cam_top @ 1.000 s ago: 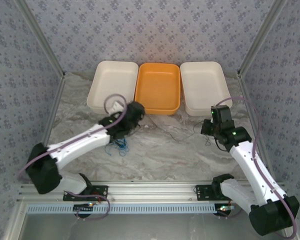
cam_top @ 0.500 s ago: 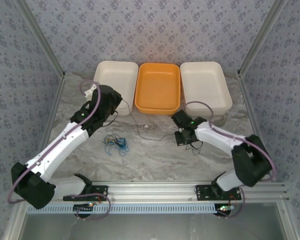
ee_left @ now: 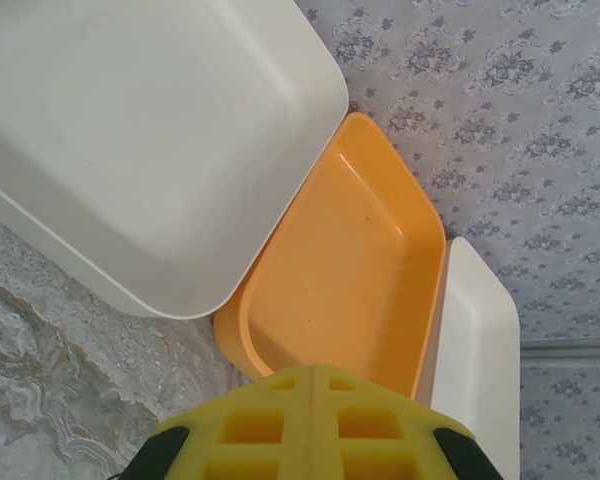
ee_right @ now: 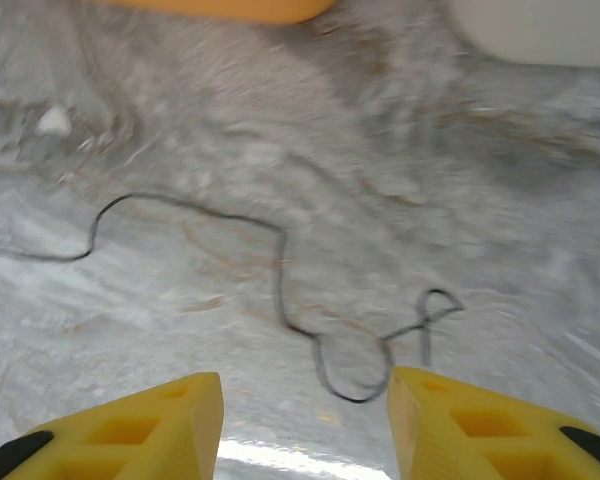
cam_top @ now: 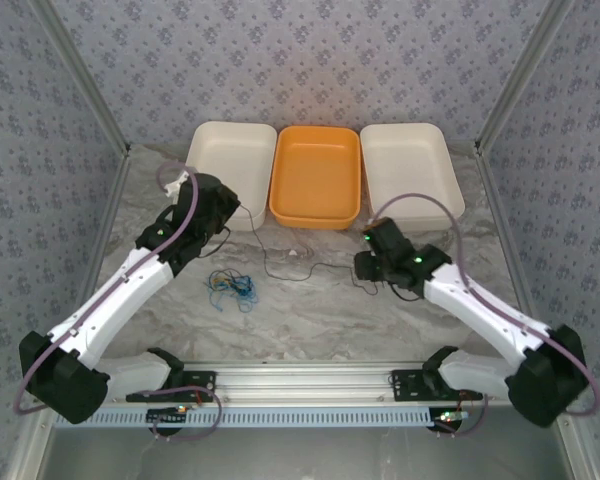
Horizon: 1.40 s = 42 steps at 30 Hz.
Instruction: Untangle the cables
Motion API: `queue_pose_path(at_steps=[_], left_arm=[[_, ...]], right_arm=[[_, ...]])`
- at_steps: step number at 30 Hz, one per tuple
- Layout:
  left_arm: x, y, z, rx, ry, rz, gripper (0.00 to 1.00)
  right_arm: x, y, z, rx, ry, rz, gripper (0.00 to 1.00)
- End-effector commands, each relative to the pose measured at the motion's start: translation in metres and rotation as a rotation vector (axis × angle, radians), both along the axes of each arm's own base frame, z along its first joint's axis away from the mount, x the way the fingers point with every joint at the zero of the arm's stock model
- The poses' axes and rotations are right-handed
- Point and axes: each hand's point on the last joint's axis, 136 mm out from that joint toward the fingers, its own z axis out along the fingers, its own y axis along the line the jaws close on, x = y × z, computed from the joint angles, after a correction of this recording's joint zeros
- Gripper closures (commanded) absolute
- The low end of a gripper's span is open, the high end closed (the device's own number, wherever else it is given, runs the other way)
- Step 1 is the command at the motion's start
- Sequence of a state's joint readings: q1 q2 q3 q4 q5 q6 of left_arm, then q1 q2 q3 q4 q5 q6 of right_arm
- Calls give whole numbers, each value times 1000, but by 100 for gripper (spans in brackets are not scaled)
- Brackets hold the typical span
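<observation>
A: Where do the cables (cam_top: 236, 286) lie?
B: A blue-green tangle (cam_top: 230, 282) sits on the surface (cam_top: 320, 310) in front of the orange tray (cam_top: 317, 177), to its left. A dark cable (ee_right: 280, 290) trails before the tray.
A: And the tools?
B: The left tool (ee_left: 312, 385) is pressed together, facing the tray. The right tool (ee_right: 305, 390) is spread over the dark cable.

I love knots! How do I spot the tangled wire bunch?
Find the orange plastic tray between the two white ones. Come toward the near edge and a little left, to the small knot of thin blue-green wires on the marbled tabletop. The long dark grey wire nearby lies stretched out; this one is bunched up.
</observation>
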<state>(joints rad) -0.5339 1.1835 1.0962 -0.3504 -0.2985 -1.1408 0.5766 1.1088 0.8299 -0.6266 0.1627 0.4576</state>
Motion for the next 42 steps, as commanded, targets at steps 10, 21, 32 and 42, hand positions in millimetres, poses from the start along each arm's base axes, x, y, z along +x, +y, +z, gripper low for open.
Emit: queue_pose_path(at_steps=[10, 21, 32, 42], left_arm=[[0, 3, 10, 7, -14, -21, 100], [-1, 5, 21, 20, -31, -28, 100], [-5, 6, 22, 21, -41, -36, 100], [-8, 8, 21, 27, -42, -40, 100]], right_arm=[[-1, -50, -69, 322, 177, -347, 72], [17, -43, -81, 359, 204, -363, 65], [34, -35, -74, 623, 256, -619, 58], [44, -34, -99, 710, 337, -739, 66]])
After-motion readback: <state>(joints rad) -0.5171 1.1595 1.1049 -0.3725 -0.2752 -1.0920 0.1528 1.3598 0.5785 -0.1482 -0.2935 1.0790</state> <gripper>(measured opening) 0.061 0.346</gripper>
